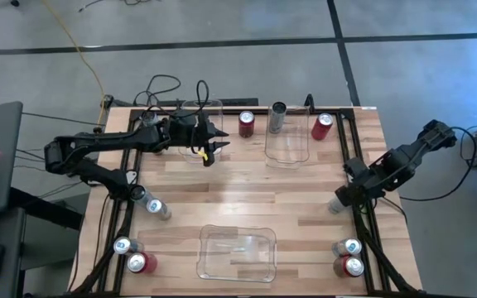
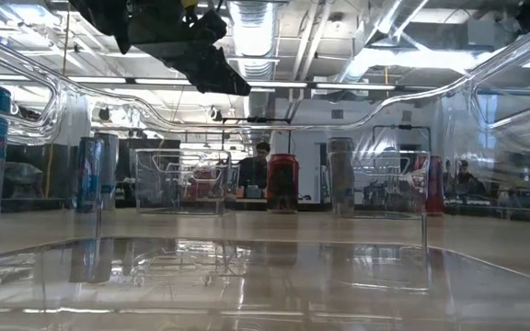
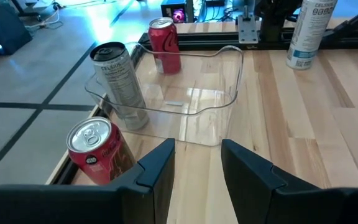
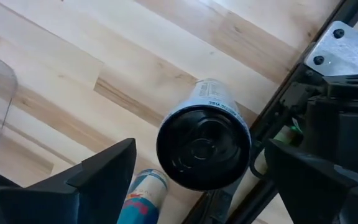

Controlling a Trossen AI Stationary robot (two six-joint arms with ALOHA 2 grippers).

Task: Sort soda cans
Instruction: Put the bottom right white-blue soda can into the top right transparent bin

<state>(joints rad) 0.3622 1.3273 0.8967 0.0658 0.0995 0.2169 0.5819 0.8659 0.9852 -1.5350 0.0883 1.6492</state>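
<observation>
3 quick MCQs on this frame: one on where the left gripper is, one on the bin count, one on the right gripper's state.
1. The left gripper is:
A. at the far-left bin
B. over the near bin
C. off the table

2. Clear bins on the table:
A. one
B. two
C. three

3. The right gripper is:
A. shut on a red can
B. open, a can between its fingers
C. shut and empty

Key:
1 A: the high view shows the left gripper at the far-left bin.
2 C: besides that one, there is a far-right bin and a near bin.
3 B: the right gripper has its fingers wide apart on either side of a white can.
</observation>
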